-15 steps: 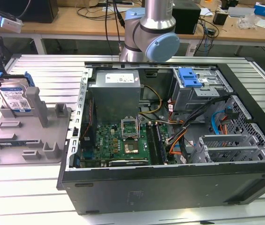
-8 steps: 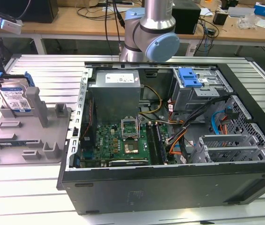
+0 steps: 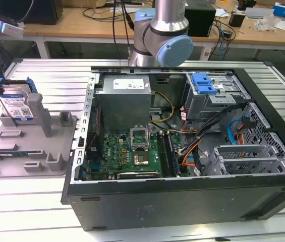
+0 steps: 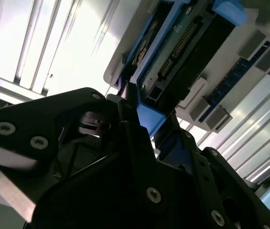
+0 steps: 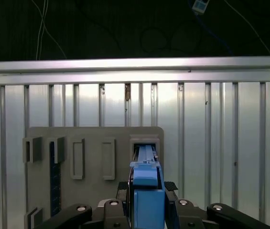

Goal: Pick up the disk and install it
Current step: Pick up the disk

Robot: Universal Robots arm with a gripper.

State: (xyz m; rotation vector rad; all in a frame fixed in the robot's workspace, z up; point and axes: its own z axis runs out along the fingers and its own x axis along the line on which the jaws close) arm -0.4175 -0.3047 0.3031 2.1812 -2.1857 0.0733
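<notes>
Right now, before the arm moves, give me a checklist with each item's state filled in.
1. Gripper centred over the disk: ok.
2. Gripper closed on the disk's blue bracket, in both wrist views: ok.
3. Disk upright in the grey holder: ok.
4. Disk lifted out of the holder: not ok, it sits in its slot.
5. Computer case open: ok.
6. Drive bay free: cannot tell.

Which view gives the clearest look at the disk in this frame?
The exterior view: the disk stands upright in the grey holder, label facing the camera. The first wrist view gives its blue bracket edge-on in the hand; the second wrist view shows its connector side close up.
</notes>
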